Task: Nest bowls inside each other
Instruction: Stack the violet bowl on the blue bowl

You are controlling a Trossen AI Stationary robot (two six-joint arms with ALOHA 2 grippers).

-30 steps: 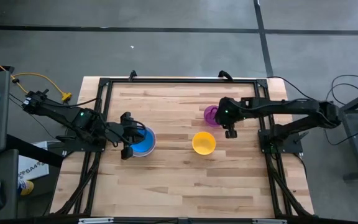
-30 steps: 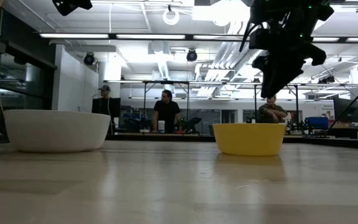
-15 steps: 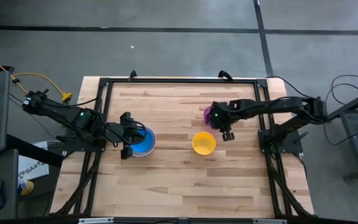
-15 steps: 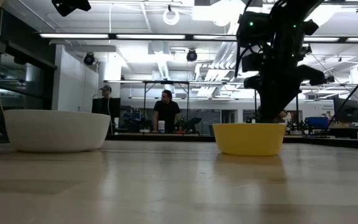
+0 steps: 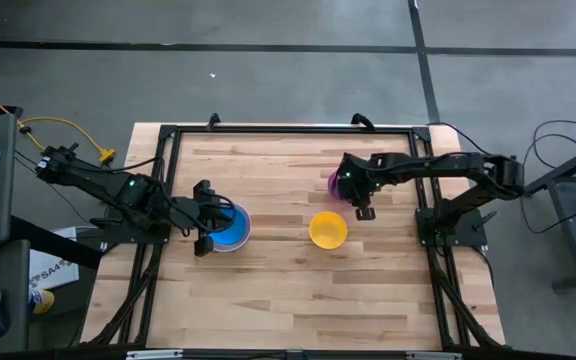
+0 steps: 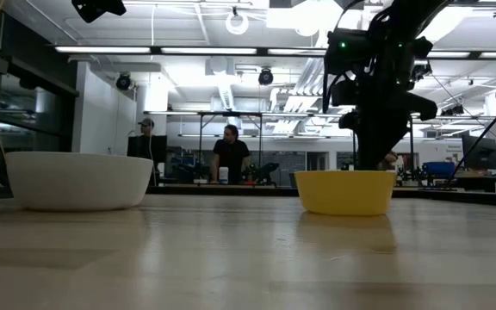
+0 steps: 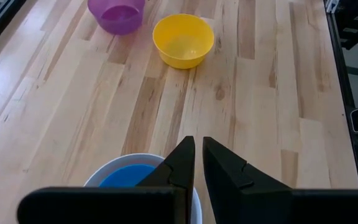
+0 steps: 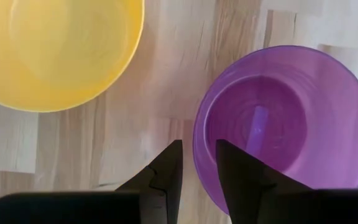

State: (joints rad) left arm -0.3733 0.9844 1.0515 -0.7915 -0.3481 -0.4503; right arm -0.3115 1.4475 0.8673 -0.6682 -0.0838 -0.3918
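Purple translucent plastic round bowl (image 8: 284, 124) is seen on the wooden tabletop (image 5: 288, 290), just beside the yellow round plastic bowl (image 5: 328, 229) and apart from it. Right claw (image 8: 197, 163) is positioned low over the purple bowl's near rim, fingers parted a little, one finger outside the wall and one over the inside; nothing is grasped yet. A rim pinch appears to be the step in hand.

To do it well, the claw should be lowered until the wall sits fully between the fingers before clenching, and kept square to the rim so the light bowl is not tipped or skidded toward the yellow one. A straight lift is advised, then a centred drop into a larger bowl.

Blue round plastic bowl (image 5: 230, 229) is already nested in the white round plastic bowl (image 7: 191, 193) on the left side. Left claw (image 7: 198, 163) is held above that stack's rim, nearly clenched, holding nothing. No pink bowl is visible.
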